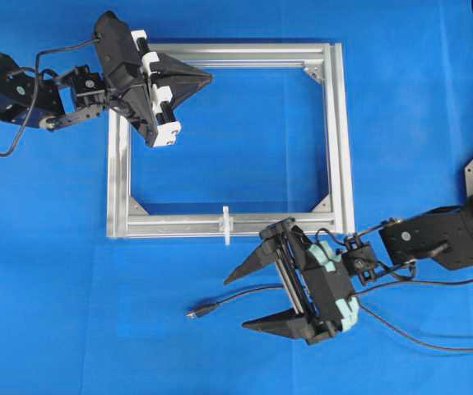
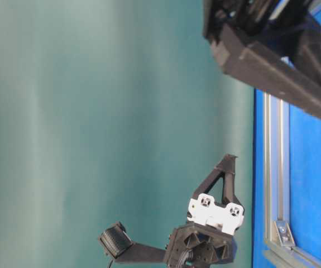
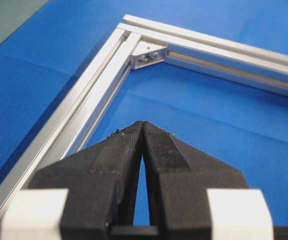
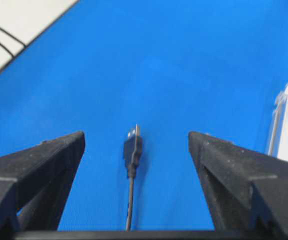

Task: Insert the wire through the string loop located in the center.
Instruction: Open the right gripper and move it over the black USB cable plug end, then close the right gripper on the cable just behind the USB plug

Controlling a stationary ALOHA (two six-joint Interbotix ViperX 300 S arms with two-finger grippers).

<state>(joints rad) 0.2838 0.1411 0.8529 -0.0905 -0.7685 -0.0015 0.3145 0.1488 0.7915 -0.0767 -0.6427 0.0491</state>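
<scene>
right gripper (image 1: 238,301): lowest in the overhead view, over the blue mat (image 1: 55,247), black fingers (image 4: 38,160) spread wide and released, grasping nothing, with the wire (image 1: 244,295) lying flat on the mat between them, apart from both fingers, its plug (image 4: 132,146) pointing away from the gripper. string loop (image 1: 227,225): small white piece on the near rail of the silver frame (image 1: 339,132), about mid-rail, just beyond the right gripper and apart from the wire. left gripper (image 1: 207,79): farthest, at the frame's top-left corner, fingers clenched together on nothing, tips over the mat inside the frame.
</scene>
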